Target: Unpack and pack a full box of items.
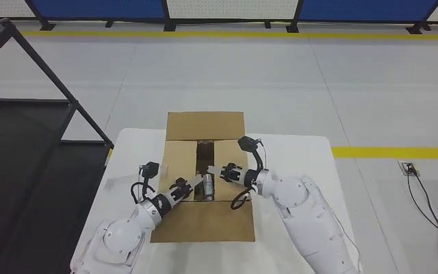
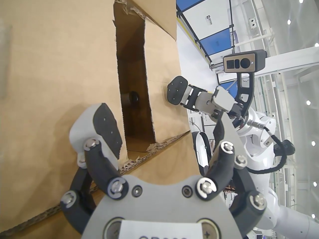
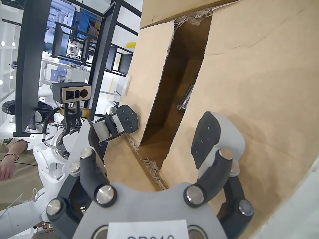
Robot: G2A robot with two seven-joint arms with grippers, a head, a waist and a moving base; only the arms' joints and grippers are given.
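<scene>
A cardboard box lies on the white table with its top flaps nearly closed, leaving a narrow dark gap down the middle. In the gap I see a silver-grey bottle-like item. Deep in the gap, the left wrist view shows a dark round item and the right wrist view a small metallic item. My left gripper is open over the flap on one side of the gap. My right gripper is open over the opposite flap. Nothing is held.
The box covers the middle of the white table. A black metal rack stands close to the table's left side. Bare table surface lies to the right of the box and along its left edge.
</scene>
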